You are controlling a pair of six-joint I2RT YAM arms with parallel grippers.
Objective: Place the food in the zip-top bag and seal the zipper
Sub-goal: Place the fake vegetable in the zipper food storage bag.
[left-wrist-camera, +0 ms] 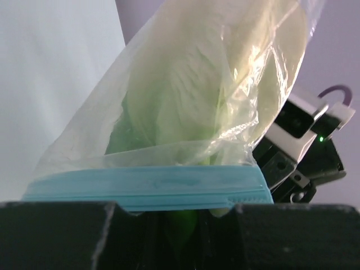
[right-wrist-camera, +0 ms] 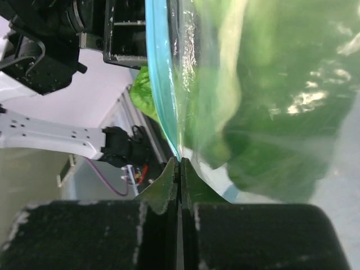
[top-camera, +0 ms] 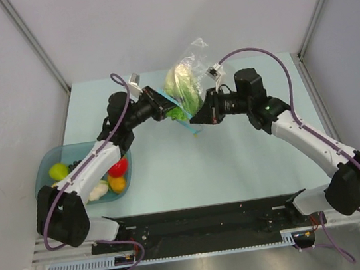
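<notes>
Zip-top bag (top-camera: 188,73): light, floppy, slippery film, held above the worktop (top-camera: 237,160) near its far edge and best gripped at the stiffer zipper (left-wrist-camera: 152,188). The right end effector (top-camera: 199,117) is pinched closed on that edge. The left end effector (top-camera: 166,107) has its fingers (left-wrist-camera: 56,236) at the bag's mouth, and I cannot tell whether it grips. There is one bag with one lettuce (left-wrist-camera: 180,101) inside. The teal bowl (top-camera: 43,161) by the near-left corner holds more than four pieces, among them apple (top-camera: 118,166), orange fruit (top-camera: 116,182), yellow-green fruit (top-camera: 58,170), pale leafy piece (top-camera: 97,191).

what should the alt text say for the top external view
Two arms meet at a clear zip-top bag of lettuce held off the table: the right gripper pinches its blue zipper, the left gripper sits at its mouth. A teal bowl at left holds a red apple and other fruit.
</notes>
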